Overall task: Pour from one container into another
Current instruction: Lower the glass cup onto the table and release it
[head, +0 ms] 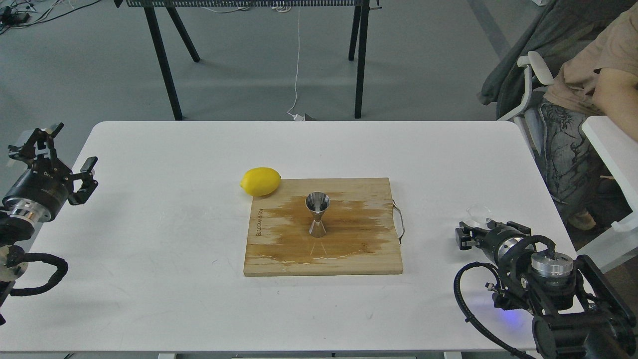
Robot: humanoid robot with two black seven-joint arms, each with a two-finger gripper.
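1. One white desk (149, 259) is seen, and on it one wooden cutting board (369, 259) is laid, about midway between the front and back edges, a little right of the middle.
2. One steel jigger (317, 214) is counted: it is stood upright near the middle of the board, open cone upward, inside a wide dark wet stain on the wood.
3. One lemon (260, 181) is noted, laid on the desk just off the board's back left corner, touching or almost touching it.
4. One small clear glass cup (478, 213) is spotted near the desk's right edge, well apart from the board, just behind the right gripper (466, 236).
5. One metal handle (399, 219) is seen fixed to the board's right edge.
6. Two grippers are counted. The left gripper (60, 154) is held over the desk's left edge, its two fingers spread wide, and nothing is gripped or touched by it.
7. The right gripper is held low by the right edge, pointing left. Its fingers are seen dark and end-on, so how far they are parted cannot be told, nor whether the cup is gripped or merely stood close behind the fingertips.
8. One seated person (593, 75) is glimpsed past the back right corner.
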